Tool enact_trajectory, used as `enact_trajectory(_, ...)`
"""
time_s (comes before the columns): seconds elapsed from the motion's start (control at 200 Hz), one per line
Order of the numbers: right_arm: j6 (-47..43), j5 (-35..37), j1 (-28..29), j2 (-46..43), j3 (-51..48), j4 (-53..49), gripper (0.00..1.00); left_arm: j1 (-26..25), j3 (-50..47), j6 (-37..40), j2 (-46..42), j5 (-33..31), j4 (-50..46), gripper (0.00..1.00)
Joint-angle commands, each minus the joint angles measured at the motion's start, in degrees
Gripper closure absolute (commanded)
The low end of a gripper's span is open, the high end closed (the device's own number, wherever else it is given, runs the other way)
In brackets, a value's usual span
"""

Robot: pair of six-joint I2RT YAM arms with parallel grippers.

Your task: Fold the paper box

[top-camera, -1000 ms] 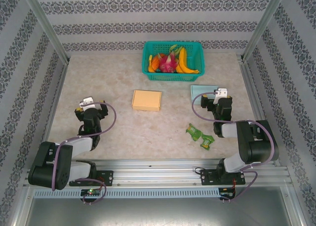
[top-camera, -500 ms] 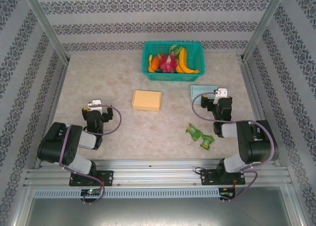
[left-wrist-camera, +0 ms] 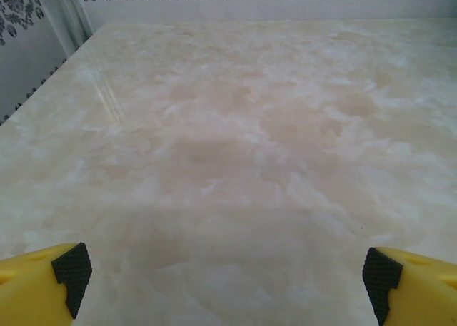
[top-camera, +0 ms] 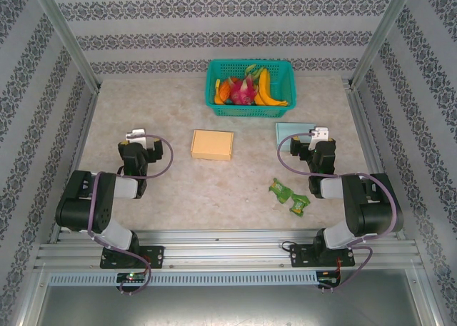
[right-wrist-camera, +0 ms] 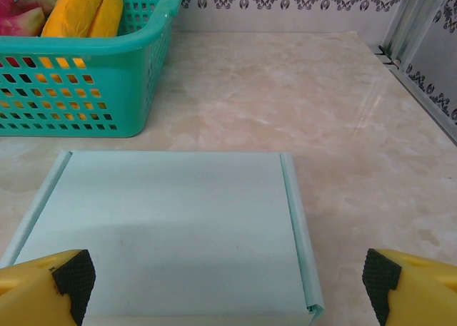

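Over the last second the left gripper (top-camera: 140,145) has slid a little farther out from its base, and the elbow behind it has folded up. Its yellow fingers (left-wrist-camera: 43,283) stand spread wide over the bare marble table (left-wrist-camera: 235,126), pinching nothing. The tan paper box (top-camera: 212,144) lies well off to its right. The right gripper (right-wrist-camera: 228,276) has not moved and is equally spread. The flat pale-green paper box (right-wrist-camera: 171,226) lies just below and ahead of it, and the teal fruit basket (right-wrist-camera: 86,83) stands beyond, ahead-left.
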Motion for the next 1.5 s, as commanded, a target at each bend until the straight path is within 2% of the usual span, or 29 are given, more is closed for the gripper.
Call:
enact_trajectory(0.0, 0.8, -0.6, 0.0, -0.5, 0.4, 0.6, 0.02, 0.1, 0.0, 0.1, -0.2, 2.0, -1.4, 0.0)
enact_trajectory(0.075, 0.8, -0.6, 0.0, -0.4, 0.4, 0.6, 0.02, 0.0, 0.7, 1.8, -0.2, 6.5, -2.9, 0.0)
enact_trajectory(0.17, 0.8, -0.6, 0.0, -0.5, 0.4, 0.6, 0.02, 0.2, 0.8, 1.8, -0.3, 7.1, -3.1, 0.0)
enact_trajectory(1.494, 0.8, -0.6, 0.0, -0.4, 0.4, 0.6, 0.02, 0.2, 0.7, 1.8, -0.2, 7.1, -3.0, 0.0)
